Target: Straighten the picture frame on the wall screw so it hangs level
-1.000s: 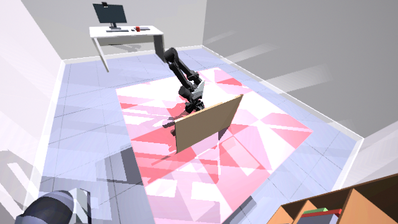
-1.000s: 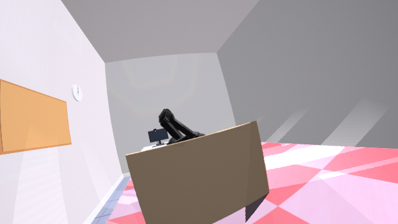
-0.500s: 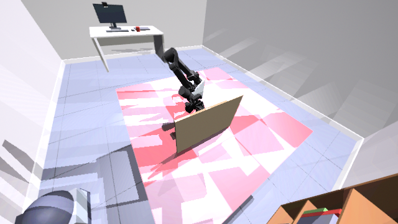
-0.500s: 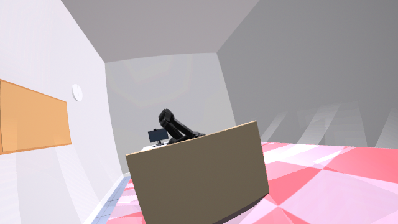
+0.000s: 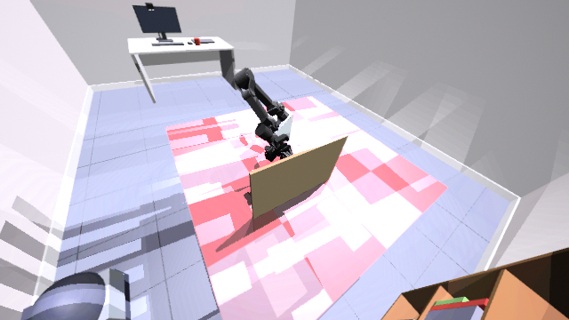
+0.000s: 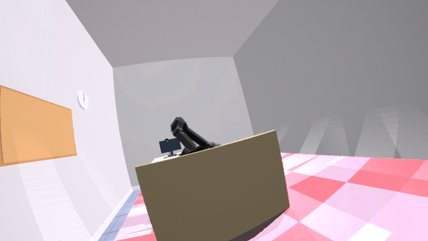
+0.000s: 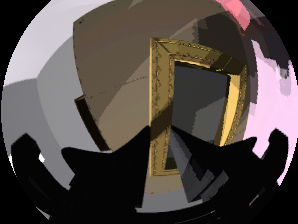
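The gold picture frame [image 7: 161, 75] with a dark grey middle is in front of the brown board in the wrist view. The top and exterior views show only the board's back, so the frame is hidden there. My gripper [image 7: 158, 128] [image 5: 285, 154] is shut on the frame, with the near side rail between its fingertips at the lower part. The frame's top rail slopes down to the right in the strongly curved wrist view; I cannot tell whether it is level. The screw and the notched strip are hidden.
The upright board [image 5: 298, 178] [image 6: 217, 194] [image 7: 110, 65] stands on the red and white rug [image 5: 356, 218] close to the arm. A white desk [image 5: 178, 49] with a monitor [image 5: 157, 20] is behind the arm. A shelf with books is at the lower right in the top view.
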Available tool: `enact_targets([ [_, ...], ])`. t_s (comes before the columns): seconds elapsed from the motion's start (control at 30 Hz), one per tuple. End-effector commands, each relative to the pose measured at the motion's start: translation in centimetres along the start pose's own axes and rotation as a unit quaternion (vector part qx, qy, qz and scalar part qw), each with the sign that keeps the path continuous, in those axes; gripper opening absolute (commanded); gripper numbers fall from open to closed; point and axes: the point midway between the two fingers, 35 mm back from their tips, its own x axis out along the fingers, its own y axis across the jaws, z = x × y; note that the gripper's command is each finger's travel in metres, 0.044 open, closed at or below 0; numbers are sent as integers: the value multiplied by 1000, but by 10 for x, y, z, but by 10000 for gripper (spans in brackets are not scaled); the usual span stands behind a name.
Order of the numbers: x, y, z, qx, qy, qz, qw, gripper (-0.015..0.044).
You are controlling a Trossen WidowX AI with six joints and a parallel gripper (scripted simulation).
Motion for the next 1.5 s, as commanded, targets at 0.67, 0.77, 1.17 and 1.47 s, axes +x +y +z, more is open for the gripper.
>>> enact_targets([
  [0.67, 1, 4, -8, -4, 3, 6, 1000, 0],
  [0.77, 1, 4, -8, -4, 3, 6, 1000, 0],
  [1.17, 1, 3, -8, -4, 3, 6, 1000, 0],
  [1.47, 1, 3, -8, -4, 3, 6, 1000, 0],
])
